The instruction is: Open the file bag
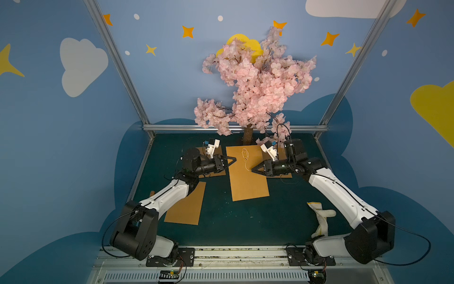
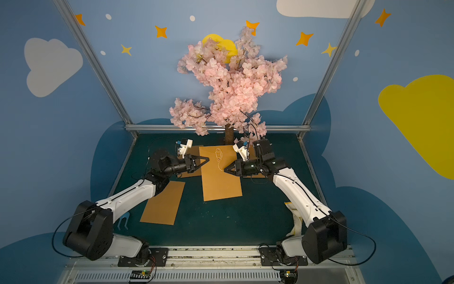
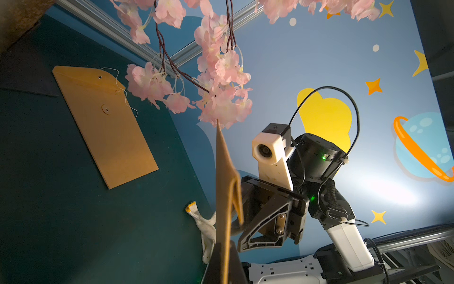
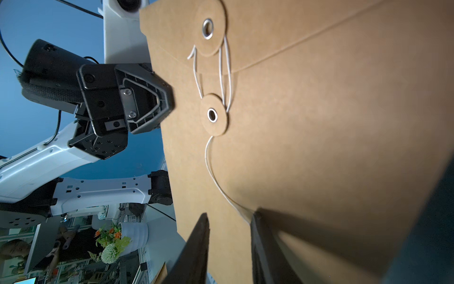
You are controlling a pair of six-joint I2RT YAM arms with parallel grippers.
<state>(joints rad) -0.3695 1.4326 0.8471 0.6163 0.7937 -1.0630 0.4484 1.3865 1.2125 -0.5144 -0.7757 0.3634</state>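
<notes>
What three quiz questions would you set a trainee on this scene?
1. True or false: the left claw is shut on the file bag's edge.
2. The white string is looped between: A) the bag's two round discs; B) two tree branches; C) the two arms.
3. What white thing lies on the mat beside the right arm?
Key: 1 true; 2 A; 3 a glove.

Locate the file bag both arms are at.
In both top views the file bag is mid-table, just before the tree trunk, between the left gripper pinching its edge and the right gripper.
</notes>
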